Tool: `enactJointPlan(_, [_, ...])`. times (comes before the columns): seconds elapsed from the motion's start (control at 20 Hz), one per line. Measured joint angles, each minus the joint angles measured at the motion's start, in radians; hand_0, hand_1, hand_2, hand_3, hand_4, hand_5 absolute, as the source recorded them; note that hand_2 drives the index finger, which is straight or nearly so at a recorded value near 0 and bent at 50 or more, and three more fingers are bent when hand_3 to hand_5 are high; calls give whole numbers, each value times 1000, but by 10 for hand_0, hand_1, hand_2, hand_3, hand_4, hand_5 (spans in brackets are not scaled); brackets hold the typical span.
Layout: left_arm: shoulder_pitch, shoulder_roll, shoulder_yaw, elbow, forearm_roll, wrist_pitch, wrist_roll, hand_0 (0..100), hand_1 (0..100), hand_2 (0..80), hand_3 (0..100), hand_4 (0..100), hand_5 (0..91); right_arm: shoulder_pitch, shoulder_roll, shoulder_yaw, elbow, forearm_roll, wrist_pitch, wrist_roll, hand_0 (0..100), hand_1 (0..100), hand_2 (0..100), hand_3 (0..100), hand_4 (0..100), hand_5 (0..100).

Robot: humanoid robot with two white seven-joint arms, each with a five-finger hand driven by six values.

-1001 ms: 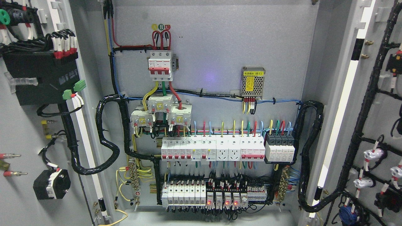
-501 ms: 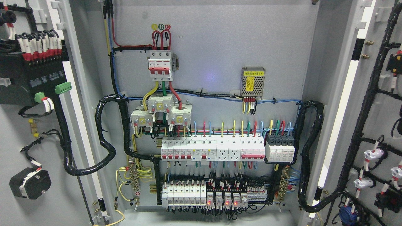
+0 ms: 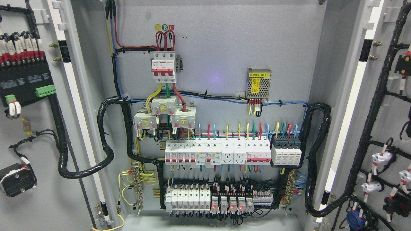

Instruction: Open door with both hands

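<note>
hands: neither showing, grasp state unknowable | grey metal left door (image 3: 29, 205) standing wide open | grey metal right door (image 3: 390, 134) standing open | wired cabinet backplate (image 3: 221, 48) facing camera

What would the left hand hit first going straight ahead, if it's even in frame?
Cannot say: neither hand shows in the head view, so no heading to extend. That side shows the open left door with its black module.

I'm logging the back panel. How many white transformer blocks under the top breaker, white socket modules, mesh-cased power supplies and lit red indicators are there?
Transformer blocks: 3
Socket modules: 2
Mesh-cased power supply: 1
Lit red indicators: 3
Total: 9
</note>
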Motion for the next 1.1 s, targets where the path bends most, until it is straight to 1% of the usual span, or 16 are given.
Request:
enactJointPlan(0.1, [-26,17,9,56,1,0,0,0,0,0,0,0,0,-15,22,20,117,4,0,3,0,0,0,0,0,0])
enactJointPlan(0.35, [-70,59,25,180,4,0,0,0,0,0,0,0,0,-86,87,53,428,9,0,8,0,0,0,0,0,0])
enactJointPlan(0.45, [-87,72,28,217,3,0,-2,0,0,0,0,0,0,-123,115,57,550,10,1,10,0,0,0,0,0,0])
enactJointPlan(0.55, [-98,83,31,247,3,0,-3,0,0,0,0,0,0,-168,146,53,676,10,6,3,0,0,0,0,0,0])
enactJointPlan(0.6, [-103,87,33,262,3,0,-4,0,0,0,0,0,0,-188,160,47,734,10,15,0,0,0,0,0,0,0])
enactJointPlan(0.65, [-107,91,34,273,2,0,-5,0,0,0,0,0,0,-208,174,41,789,10,41,-12,0,0,0,0,0,0])
enactJointPlan(0.7, [-111,95,35,283,1,0,-5,0,0,0,0,0,0,-224,187,35,837,11,67,-32,0,0,0,0,0,0])
enactJointPlan(0.75, [-114,99,35,294,0,0,-6,0,0,0,0,0,0,-236,196,29,877,11,103,-66,0,0,0,0,0,0])
enactJointPlan(0.85, [-115,103,28,309,0,0,-6,0,0,0,0,0,0,-259,215,20,954,12,168,-146,0,0,0,0,0,0])
enactJointPlan(0.9, [-110,105,21,314,0,0,-6,0,0,0,0,0,0,-268,223,17,987,12,189,-181,0,0,0,0,0,0])
enactJointPlan(0.95, [-106,106,12,315,0,0,-3,0,0,0,0,0,0,-276,232,13,1021,14,205,-207,0,0,0,0,0,0])
enactJointPlan(1.0, [-102,107,2,314,1,0,1,0,0,0,0,0,0,-283,238,10,1047,18,215,-225,0,0,0,0,0,0])
enactJointPlan(1.1, [-95,107,-18,300,1,0,6,0,0,0,0,0,0,-293,251,4,1095,35,231,-248,0,0,0,0,0,0])
